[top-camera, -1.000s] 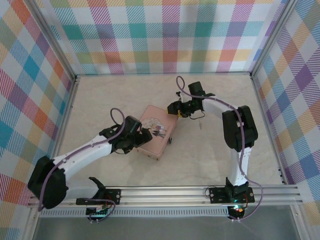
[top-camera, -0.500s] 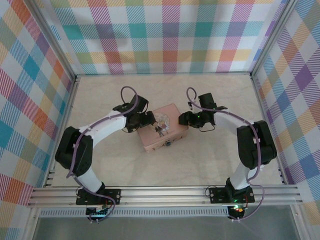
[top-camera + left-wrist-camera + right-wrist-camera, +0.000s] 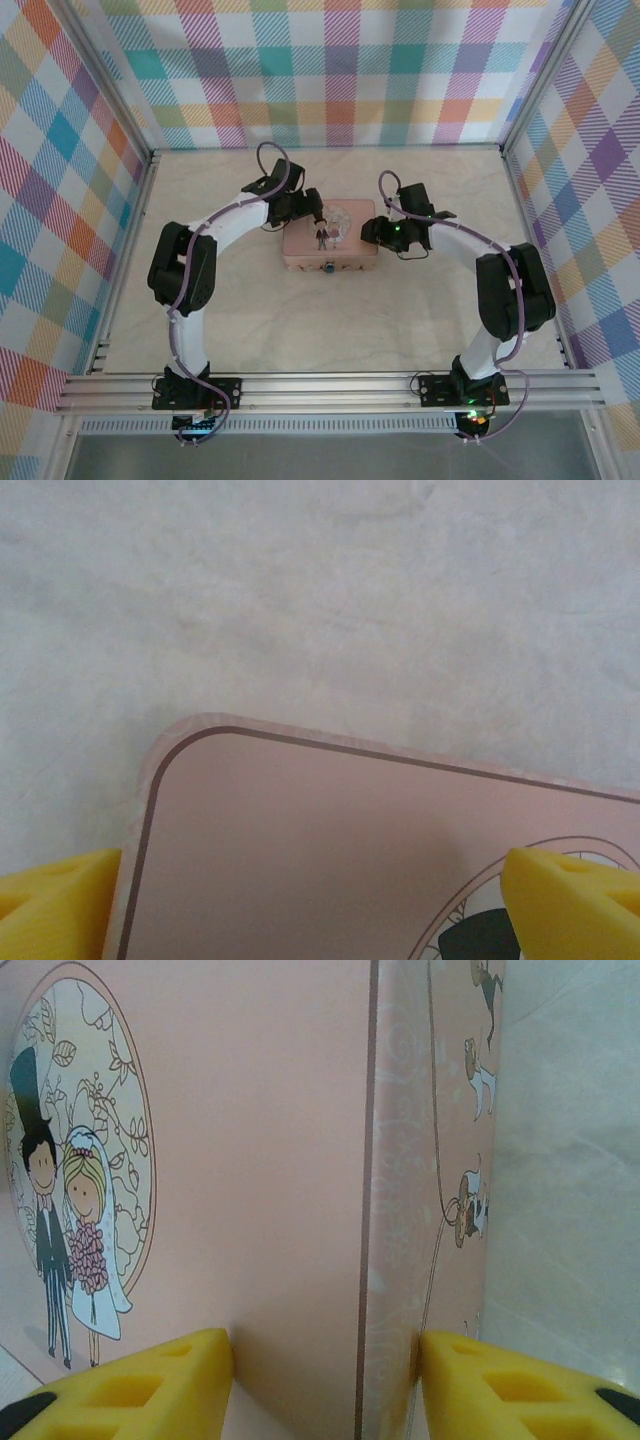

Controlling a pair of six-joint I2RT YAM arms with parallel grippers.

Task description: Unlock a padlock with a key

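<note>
The left gripper (image 3: 315,900) stood spread wide over the pink tin's (image 3: 355,255) left far corner, holding nothing. Between the two grippers, on the tin's near wall, hung the padlock (image 3: 328,268), touched by neither. The right gripper (image 3: 325,1380) straddled the tin's right edge; whether it pinched could not be told. By that showing, unlocking had not begun: the key still needed picking up, inserting and turning.

1. Pastel plaid walls (image 3: 340,70) closed in the space on three sides.
2. A pale, marbled tabletop (image 3: 420,310) lay under soft, even light.
3. Silvery metal rails (image 3: 330,385) ran along the near edge.
</note>
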